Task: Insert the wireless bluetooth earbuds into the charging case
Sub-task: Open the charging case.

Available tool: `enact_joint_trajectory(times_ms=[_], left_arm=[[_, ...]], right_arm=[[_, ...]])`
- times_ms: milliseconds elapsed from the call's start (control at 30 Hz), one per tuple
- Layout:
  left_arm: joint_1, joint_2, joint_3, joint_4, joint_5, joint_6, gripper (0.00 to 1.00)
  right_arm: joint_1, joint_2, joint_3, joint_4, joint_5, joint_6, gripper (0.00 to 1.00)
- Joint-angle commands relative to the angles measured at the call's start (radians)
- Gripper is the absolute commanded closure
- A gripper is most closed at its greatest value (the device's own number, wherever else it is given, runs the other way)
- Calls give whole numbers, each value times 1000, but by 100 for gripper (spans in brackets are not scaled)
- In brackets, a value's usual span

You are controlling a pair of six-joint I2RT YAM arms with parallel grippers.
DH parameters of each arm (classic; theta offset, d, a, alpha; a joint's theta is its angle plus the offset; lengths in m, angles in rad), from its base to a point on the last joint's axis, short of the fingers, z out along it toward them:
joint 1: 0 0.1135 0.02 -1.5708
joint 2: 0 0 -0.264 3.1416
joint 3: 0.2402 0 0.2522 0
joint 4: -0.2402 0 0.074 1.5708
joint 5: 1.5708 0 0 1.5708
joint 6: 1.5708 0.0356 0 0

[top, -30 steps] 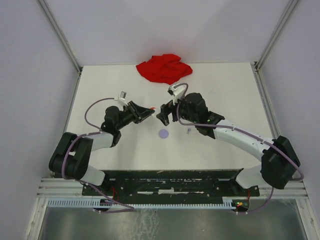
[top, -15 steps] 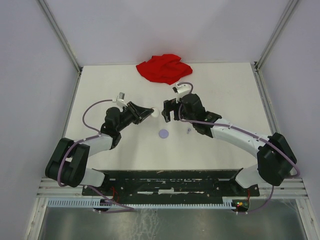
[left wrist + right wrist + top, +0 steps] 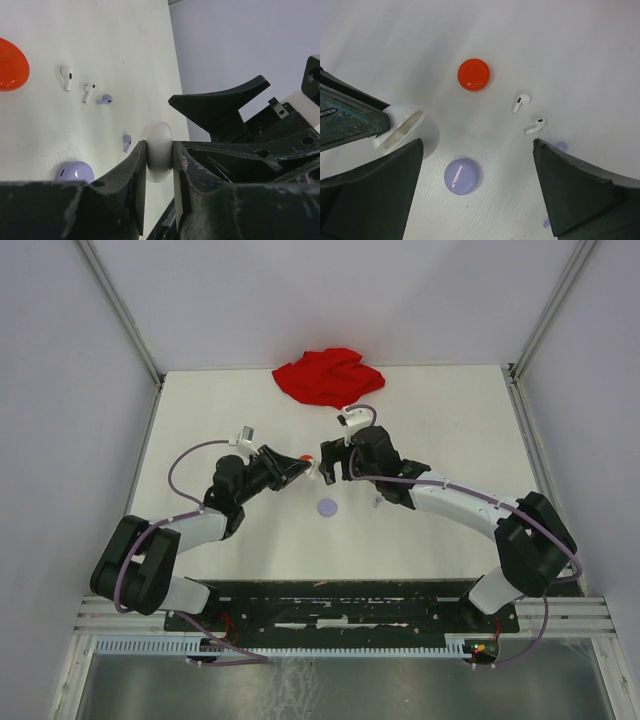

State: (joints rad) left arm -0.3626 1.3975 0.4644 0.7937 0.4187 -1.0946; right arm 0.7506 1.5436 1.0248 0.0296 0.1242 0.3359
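- Top external view is showing the left gripper (image 3: 159, 146) reaching in left of and beyond the lavender disc (image 3: 463, 176), raised off the table (image 3: 450, 420).
- Its jaws are clamping the white case (image 3: 427, 135) by its two flat faces. In the right wrist view, the case is appearing up and left of the disc and looks partly open.
- A red disc (image 3: 473, 74) is lying flat on the table beyond the lavender disc, apart from it.
- The right gripper (image 3: 476, 145) is hanging beyond the lavender disc with its jaws spread wide and gripping nothing. The case is sitting just beside its left finger.
- Two white earbuds (image 3: 521, 102) (image 3: 535, 126) are lying loose on the table to the right of and beyond the lavender disc, near each other but not touching.
- Two lavender earbuds (image 3: 104, 100) (image 3: 127, 142) are also lying on the table to the right of the disc, one of them nearer it than the white pair.
- A red cloth (image 3: 328, 375) is lying crumpled at the table's far edge, well beyond the disc.
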Motion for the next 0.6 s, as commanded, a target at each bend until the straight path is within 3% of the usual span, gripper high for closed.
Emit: enact_joint_trajectory(times_ms=[0, 567], left_arm=[[-7, -12, 37, 29, -6, 34, 97], [-7, 10, 33, 64, 10, -8, 97]], right_arm=[[-2, 35, 51, 44, -20, 18, 1], [-2, 116, 108, 67, -21, 9, 1]])
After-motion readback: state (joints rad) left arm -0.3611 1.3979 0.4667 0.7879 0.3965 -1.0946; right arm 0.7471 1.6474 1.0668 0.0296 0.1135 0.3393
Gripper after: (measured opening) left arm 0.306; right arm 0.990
